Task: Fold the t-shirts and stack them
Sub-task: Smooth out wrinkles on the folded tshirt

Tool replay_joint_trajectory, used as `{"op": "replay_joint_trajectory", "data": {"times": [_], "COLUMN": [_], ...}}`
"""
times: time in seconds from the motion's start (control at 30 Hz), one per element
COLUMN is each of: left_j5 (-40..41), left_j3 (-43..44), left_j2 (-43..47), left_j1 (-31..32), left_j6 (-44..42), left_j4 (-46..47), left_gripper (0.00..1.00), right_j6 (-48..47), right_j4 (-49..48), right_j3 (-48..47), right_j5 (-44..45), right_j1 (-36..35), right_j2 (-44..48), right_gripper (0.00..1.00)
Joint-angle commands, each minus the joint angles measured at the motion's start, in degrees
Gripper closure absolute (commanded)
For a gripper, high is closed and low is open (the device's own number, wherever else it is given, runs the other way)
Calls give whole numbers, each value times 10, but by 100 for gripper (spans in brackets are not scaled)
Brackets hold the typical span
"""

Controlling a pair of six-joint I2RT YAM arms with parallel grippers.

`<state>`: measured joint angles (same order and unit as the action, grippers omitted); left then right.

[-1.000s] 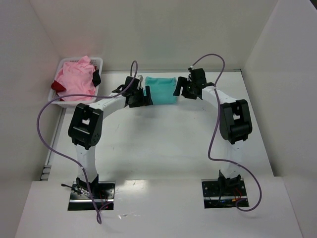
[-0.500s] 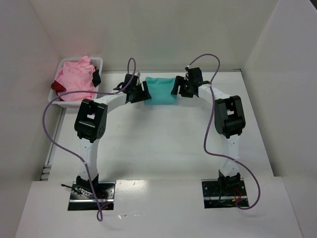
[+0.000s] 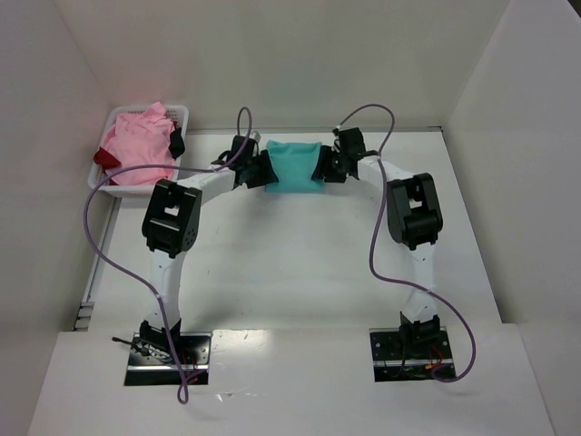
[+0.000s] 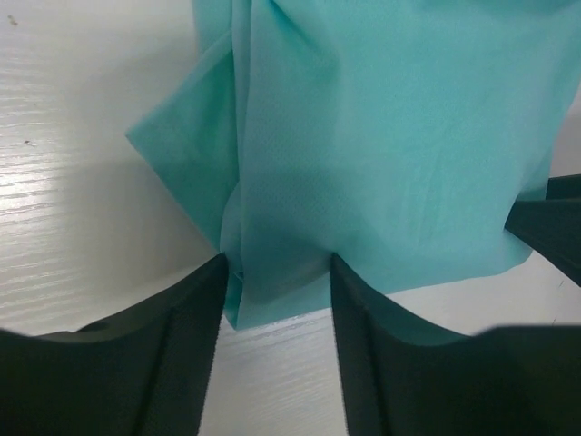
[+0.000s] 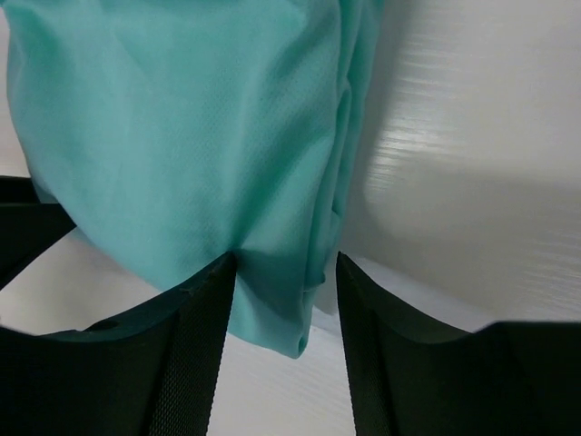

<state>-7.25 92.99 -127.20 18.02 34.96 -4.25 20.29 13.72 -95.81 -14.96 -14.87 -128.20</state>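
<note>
Moved: arms drawn inward against teal t-shirt (image 3: 294, 165).
Left pincer (image 4: 277, 265): straddles left edge — closing, not yet clamped.
Right pincer (image 5: 285, 263): right edge — likewise.

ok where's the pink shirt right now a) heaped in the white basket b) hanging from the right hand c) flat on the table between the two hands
a: the pink shirt is heaped in the basket; the one out in the middle is the teal shirt.
</note>
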Motion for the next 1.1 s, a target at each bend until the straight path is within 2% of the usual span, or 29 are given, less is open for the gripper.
{"op": "replay_joint_trajectory", "data": {"times": [0.0, 0.1, 0.13, 0.17, 0.27, 0.33, 0.37, 0.6, 0.83, 1.07], "left_j5": [-18, -31, -31, -31, -42, -42, -42, -37, -30, -37], "left_j3": [22, 22, 22, 22, 10, -9, -14, -75, -142, -210], "left_j2": [-11, -11, -11, -11, 0, 8, 17, 76, 167, 261], "left_j1": [-2, -2, -2, -2, -2, -2, -2, 15, 38, 61], "left_j6": [4, 4, 4, 4, -2, -2, -8, -13, -7, 5], "left_j4": [24, 24, 24, 24, 24, 24, 24, 0, -31, -91], "left_gripper": [45, 59, 63, 73, 81, 87, 88, 94, 95, 95], "right_j6": [4, 4, 4, 9, 14, 14, 14, 14, 26, 41], "right_j4": [-3, -9, -9, -9, -9, -9, -9, -4, -4, 22], "right_j3": [-15, -3, -3, -3, 3, 11, 16, 93, 178, 251], "right_j5": [-20, -20, -20, -25, -31, -31, -31, -25, -20, -14], "right_j1": [-16, -21, -21, -26, -26, -26, -26, -26, -26, -72], "right_j2": [-12, -12, -12, -12, -12, -12, -6, 57, 175, 255], "right_gripper": [46, 57, 67, 71, 84, 87, 90, 92, 92, 91]}}
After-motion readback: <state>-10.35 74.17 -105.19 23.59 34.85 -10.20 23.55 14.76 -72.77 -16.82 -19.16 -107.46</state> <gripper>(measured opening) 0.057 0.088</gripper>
